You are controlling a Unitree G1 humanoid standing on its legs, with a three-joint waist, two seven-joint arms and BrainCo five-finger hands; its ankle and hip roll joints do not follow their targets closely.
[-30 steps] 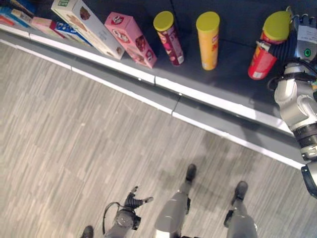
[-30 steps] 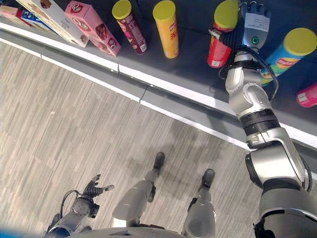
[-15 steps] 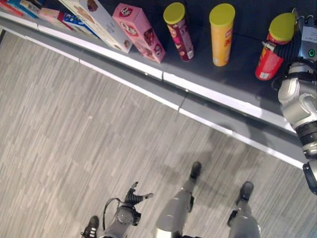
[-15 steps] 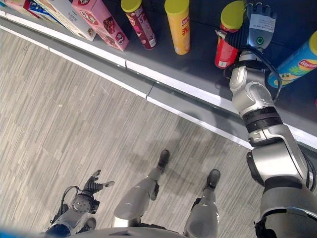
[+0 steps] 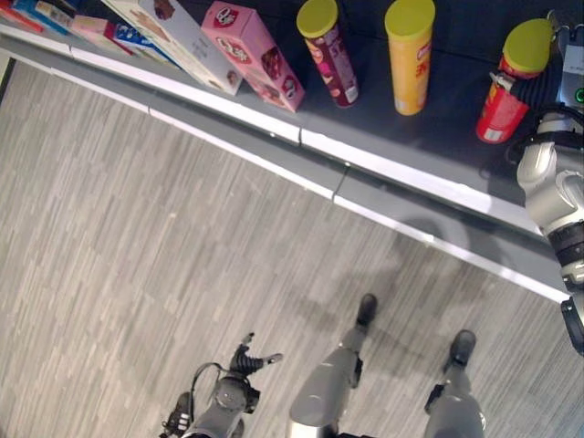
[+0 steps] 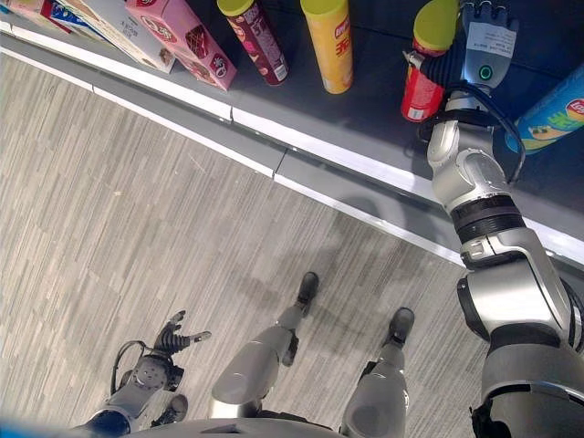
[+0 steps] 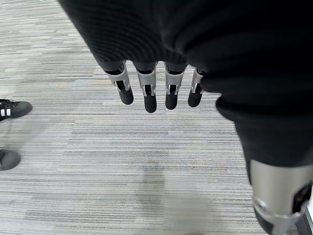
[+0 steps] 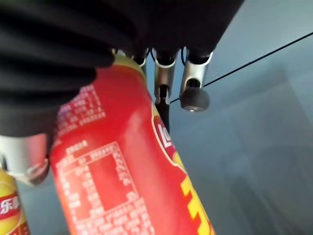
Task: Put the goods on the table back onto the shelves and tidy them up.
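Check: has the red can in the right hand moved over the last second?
No clear move: the red can keeps its gap to the yellow can on the shelf; the camera itself shifted.

Blue can (image 6: 555,111) cut off by edge; red can (image 5: 505,88) partly behind right hand (image 6: 481,46).

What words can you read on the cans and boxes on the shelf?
On the red can in the right hand: white and yellow print, too blurred to read.
On the pink box: round logos, too small to read.
On the dark red can and the blue can: print too small to read.
On the yellow can, '乐事' reads clearly.
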